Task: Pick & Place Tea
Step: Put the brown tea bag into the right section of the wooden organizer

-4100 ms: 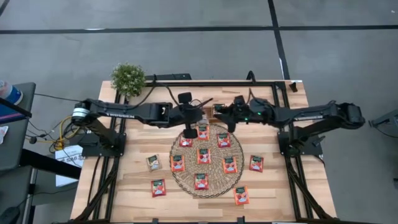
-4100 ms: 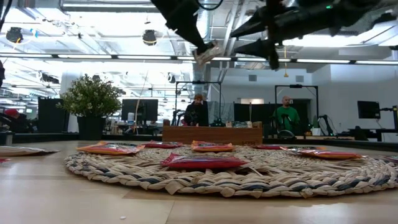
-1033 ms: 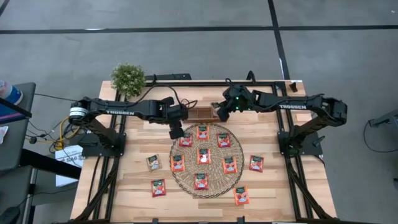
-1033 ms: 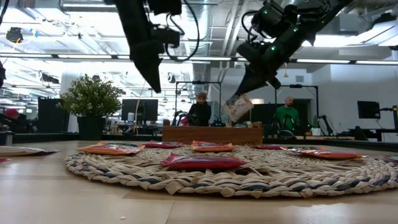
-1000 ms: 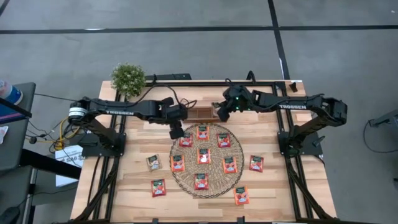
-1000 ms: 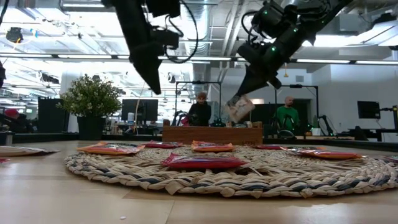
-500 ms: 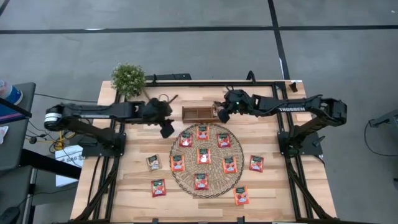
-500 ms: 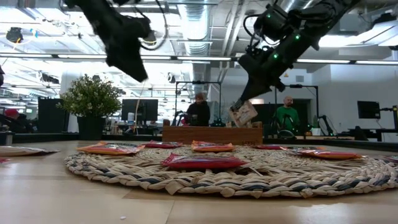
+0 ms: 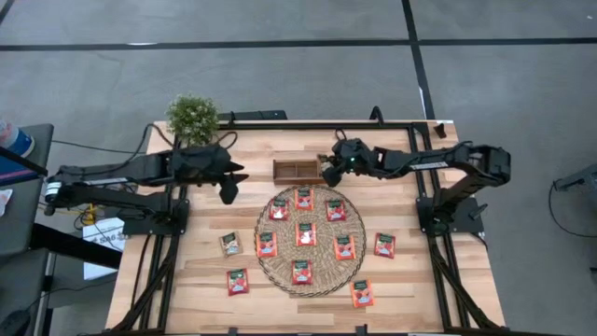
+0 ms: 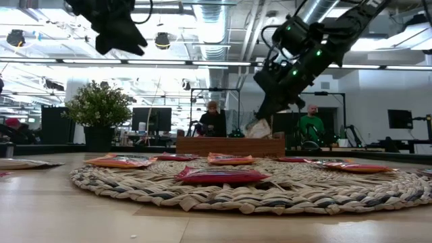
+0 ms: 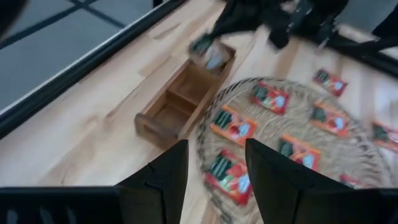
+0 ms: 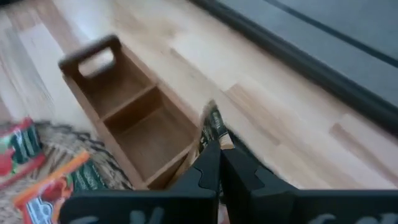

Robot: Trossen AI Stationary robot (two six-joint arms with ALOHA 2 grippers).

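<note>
Wooden table (image 9: 205,280): my right gripper (image 9: 328,174) clamps a tea sachet (image 10: 258,128) at the tray's (image 9: 297,170) right end; my left gripper (image 9: 227,191) hangs parted, far left.

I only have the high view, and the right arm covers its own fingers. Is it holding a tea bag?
Observer: Yes. The low view shows the right gripper shut on a pale tea bag that hangs from its tips.
Operator: Is it inside the wooden tray?
Observer: I cannot tell. The right wrist view puts the bag at the tray's near end, and the two compartments in sight are empty.
Operator: And the left arm?
Observer: The left wrist view shows the left gripper open, with nothing between its fingers.
</note>
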